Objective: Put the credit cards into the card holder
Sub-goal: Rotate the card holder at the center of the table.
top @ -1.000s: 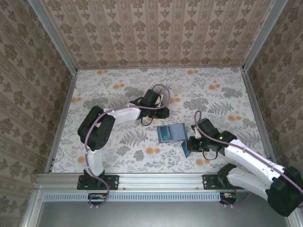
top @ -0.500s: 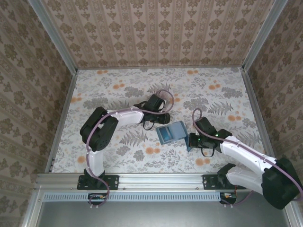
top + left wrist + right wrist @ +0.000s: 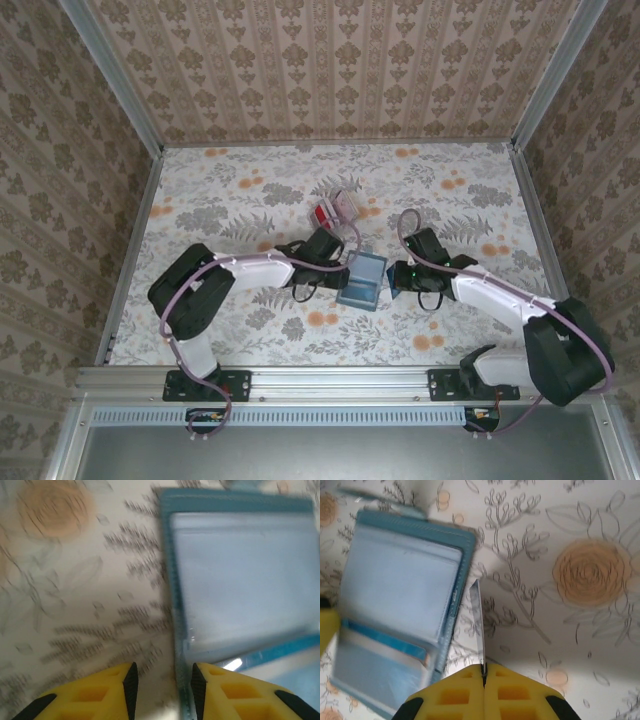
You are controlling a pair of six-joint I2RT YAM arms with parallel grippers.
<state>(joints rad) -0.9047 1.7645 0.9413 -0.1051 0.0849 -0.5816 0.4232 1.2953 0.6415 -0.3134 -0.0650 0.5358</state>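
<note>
Top external view of the card holder (image 3: pixel 362 281), spread open on the flowered counter (image 3: pixel 220 190), with the red-and-white credit cards (image 3: pixel 325 213) farther back. At its left edge, left fingers (image 3: pixel 100 695) parted astride the rim; at its right, right fingers (image 3: pixel 515 690) clamped on a thin sheet (image 3: pixel 478 625) seen edge-on.

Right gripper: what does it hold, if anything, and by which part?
The right gripper is shut on a thin card, seen edge-on, pinched at its near end, beside the open card holder.
</note>
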